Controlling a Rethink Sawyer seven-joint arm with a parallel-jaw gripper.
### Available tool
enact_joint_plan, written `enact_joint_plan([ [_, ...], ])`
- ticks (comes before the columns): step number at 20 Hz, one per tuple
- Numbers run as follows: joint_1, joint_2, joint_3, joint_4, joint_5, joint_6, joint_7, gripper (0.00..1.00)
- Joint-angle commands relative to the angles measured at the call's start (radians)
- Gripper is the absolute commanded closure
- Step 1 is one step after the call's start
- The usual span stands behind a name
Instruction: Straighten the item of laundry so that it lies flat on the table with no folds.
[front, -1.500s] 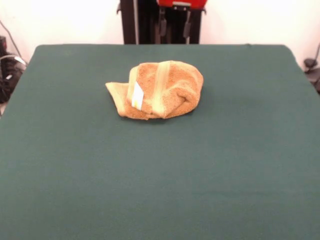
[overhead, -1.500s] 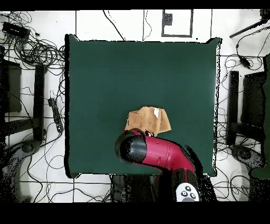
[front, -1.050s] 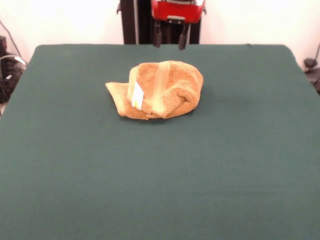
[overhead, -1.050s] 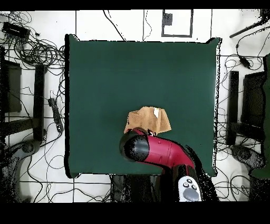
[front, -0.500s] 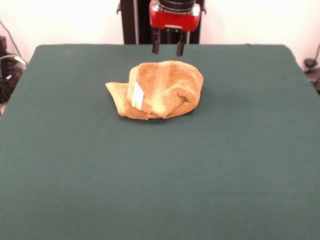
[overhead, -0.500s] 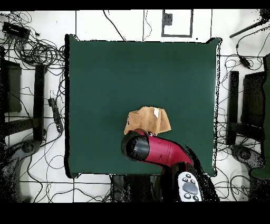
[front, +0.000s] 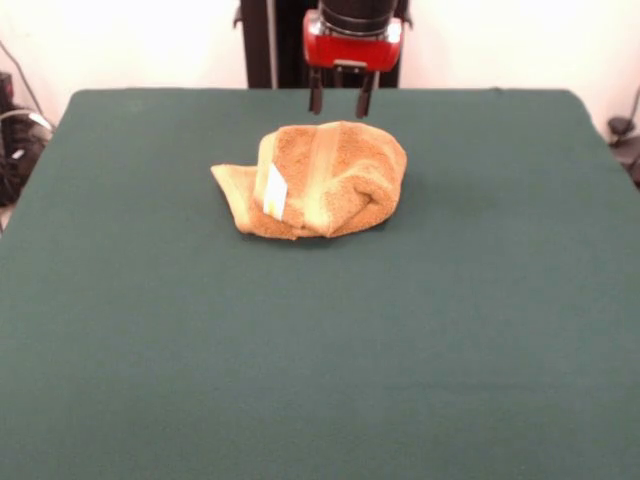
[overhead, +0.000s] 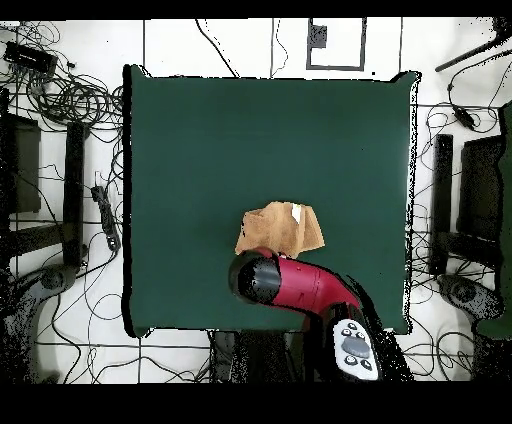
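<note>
The golden-orange towel (front: 315, 180) lies crumpled in a folded heap on the dark green table (front: 320, 350), a little beyond its middle. Paler woven bands cross the heap and a small white tag (front: 275, 192) shows on its left front. My gripper (front: 340, 104) hangs open just above and behind the towel's far edge, its two dark fingers (front: 316, 100) apart and empty. In the overhead view the red arm (overhead: 300, 285) covers the gripper and the towel's near edge; the rest of the towel (overhead: 282, 228) shows beyond it.
The black pedestal (front: 270, 45) stands behind the table's far edge. Cables and stands (overhead: 70, 100) lie on the floor round the table. Dark equipment (front: 15, 140) sits off the table's left side in the front view.
My gripper has come down from the top edge and forward toward the towel's far edge. The towel has not moved.
</note>
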Motion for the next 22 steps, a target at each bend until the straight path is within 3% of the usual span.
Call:
enact_joint_plan([
  [1,0.031,0.029,0.113,-0.014,-0.002,-0.072,0.149,0.00],
  [13,-0.013,0.002,0.173,0.027,0.035,-0.077,0.164,0.00],
  [22,-0.019,-0.043,0.157,0.014,0.016,-0.006,0.131,0.00],
])
